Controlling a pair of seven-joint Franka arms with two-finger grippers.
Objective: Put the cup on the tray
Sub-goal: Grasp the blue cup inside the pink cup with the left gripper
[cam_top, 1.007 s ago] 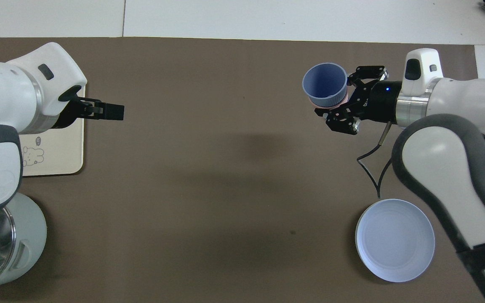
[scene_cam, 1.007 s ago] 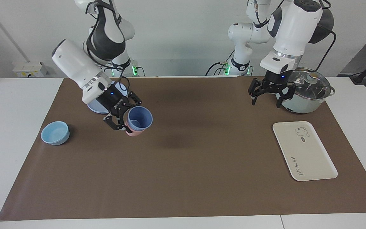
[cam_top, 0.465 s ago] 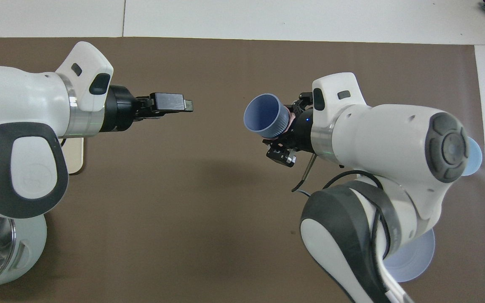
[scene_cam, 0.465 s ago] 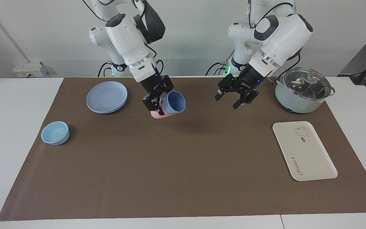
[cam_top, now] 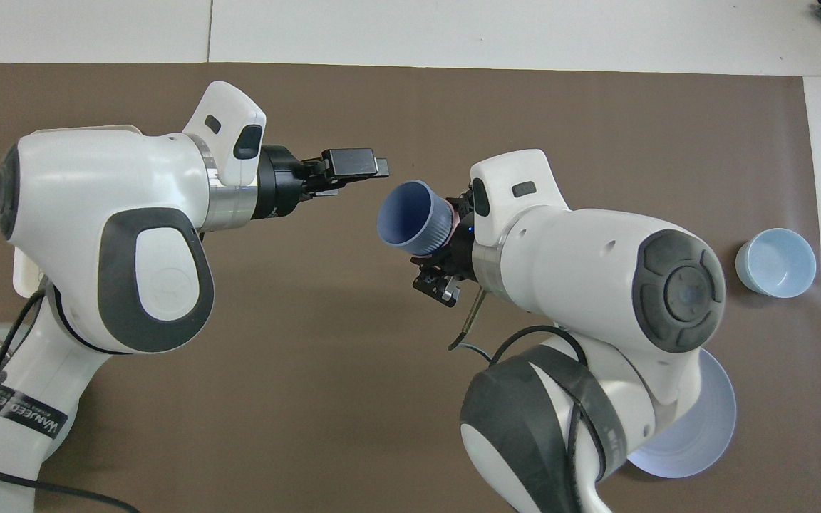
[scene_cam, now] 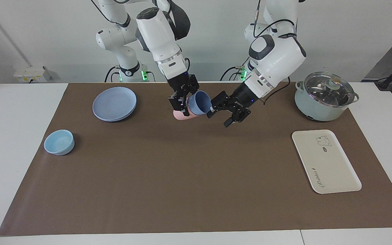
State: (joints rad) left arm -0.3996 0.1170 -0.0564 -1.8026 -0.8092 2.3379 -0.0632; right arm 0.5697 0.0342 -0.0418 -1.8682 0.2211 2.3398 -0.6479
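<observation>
1. The right gripper [scene_cam: 181, 100] hangs in the air above the middle of the brown mat [scene_cam: 196, 177], its fingers clamped on a nested pair of tumblers.
2. The periwinkle-blue cup [scene_cam: 199, 103] sits inside a pink cup [scene_cam: 181, 115]; both are tipped on their side, with the blue cup's mouth turned toward the left arm's end of the table.
3. The left gripper [scene_cam: 220, 114] is raised just beside the blue cup's mouth, with its fingers spread wide and nothing between them; whether a fingertip touches the rim cannot be told.
4. In the overhead view the left gripper [cam_top: 364, 167] points at the open rim of the blue cup [cam_top: 410, 216].
5. The cream-white tray [scene_cam: 326, 161] with a cartoon animal print lies bare on the mat at the left arm's end, well apart from the cup.
6. A pale-green pot with a glass lid [scene_cam: 324, 95] stands nearer to the robots than the tray.
7. A round blue plate [scene_cam: 114, 103] and a light-blue bowl [scene_cam: 59, 142] lie toward the right arm's end.
</observation>
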